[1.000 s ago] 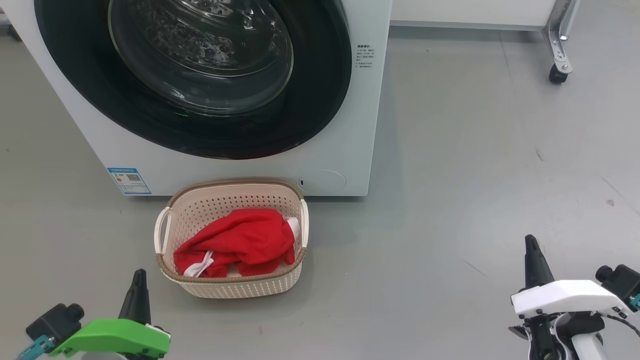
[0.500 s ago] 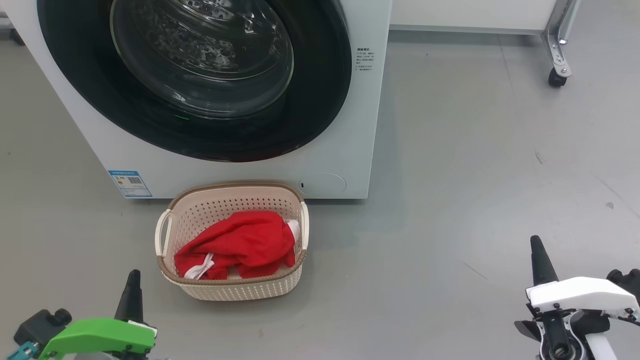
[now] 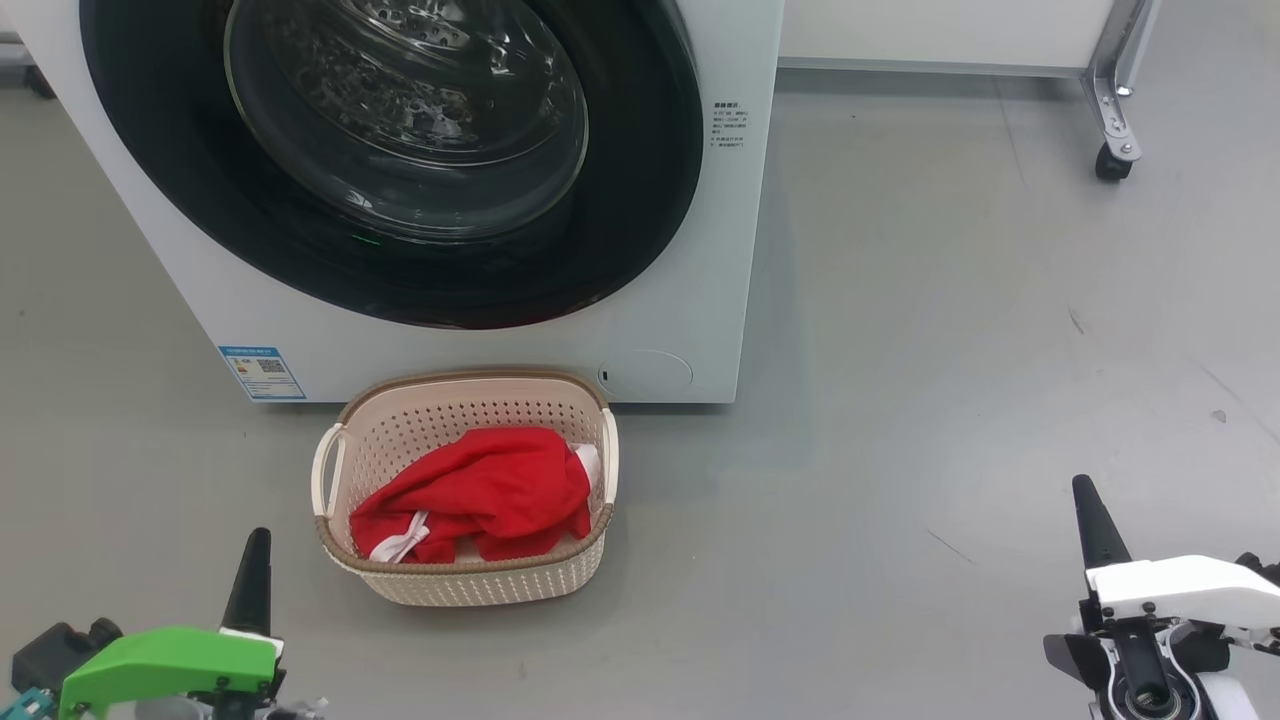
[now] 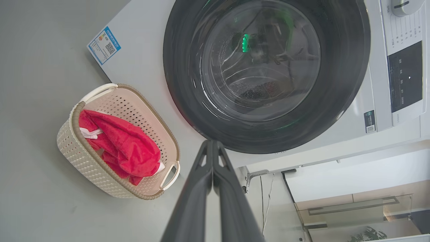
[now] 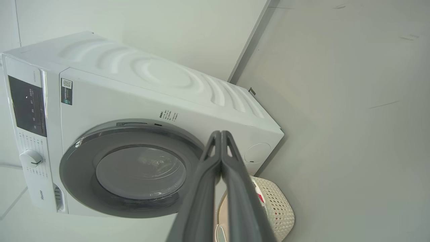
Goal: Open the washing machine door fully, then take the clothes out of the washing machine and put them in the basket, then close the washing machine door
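Clothes (image 3: 480, 490), red, seemingly white-trimmed, lie crumpled in basket (image 3: 470, 588); both jaws pressed together.

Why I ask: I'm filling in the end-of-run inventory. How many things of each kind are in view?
Washing machine: 1
Door: 1
Basket: 1
Red clothes heap: 1
Grippers: 2, left gripper and right gripper
Caster: 1
Total: 7
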Motion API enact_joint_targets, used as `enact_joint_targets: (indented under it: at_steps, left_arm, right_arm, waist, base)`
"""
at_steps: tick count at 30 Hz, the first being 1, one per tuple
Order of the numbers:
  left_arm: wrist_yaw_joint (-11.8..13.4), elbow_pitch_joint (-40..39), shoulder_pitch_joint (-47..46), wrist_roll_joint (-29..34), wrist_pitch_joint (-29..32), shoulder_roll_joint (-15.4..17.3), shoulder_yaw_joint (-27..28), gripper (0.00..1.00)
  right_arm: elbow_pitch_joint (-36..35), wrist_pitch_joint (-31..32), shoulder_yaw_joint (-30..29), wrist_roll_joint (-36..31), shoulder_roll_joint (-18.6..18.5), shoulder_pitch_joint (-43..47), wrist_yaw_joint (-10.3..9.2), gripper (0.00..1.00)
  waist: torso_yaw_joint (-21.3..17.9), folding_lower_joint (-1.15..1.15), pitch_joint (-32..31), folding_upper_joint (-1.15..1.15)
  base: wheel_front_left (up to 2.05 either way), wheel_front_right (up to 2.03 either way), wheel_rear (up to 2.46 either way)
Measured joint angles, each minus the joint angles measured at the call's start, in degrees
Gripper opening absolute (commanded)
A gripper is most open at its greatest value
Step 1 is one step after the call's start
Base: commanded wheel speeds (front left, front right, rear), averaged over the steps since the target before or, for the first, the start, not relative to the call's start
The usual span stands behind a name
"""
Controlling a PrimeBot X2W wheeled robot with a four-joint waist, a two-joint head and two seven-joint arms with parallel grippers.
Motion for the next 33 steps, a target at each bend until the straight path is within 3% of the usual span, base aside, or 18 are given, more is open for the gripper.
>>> enact_joint_targets:
  at_steps: [24, 33]
  left_arm:
    - [-0.7, -0.7, -0.7, -17.4, 4.9, 0.0, 2.9, 0.0]
    - [-0.7, -0.7, -0.7, -17.9, 4.9, 0.0, 3.1, 0.0]
  right_arm:
    - [0.8, 4.3, -3.1, 17.4, -0.5, -1.1, 0.71, 0.0]
    - [0.9, 4.3, -3.2, 18.3, -0.5, -1.2, 0.71, 0.0]
  waist:
    - [0.0, 0.0, -0.8, 0.0]
    - [0.0, 0.0, -0.9, 0.0]
  base:
    - [0.0, 0.0, 0.0]
    - [0.0, 0.0, 0.0]
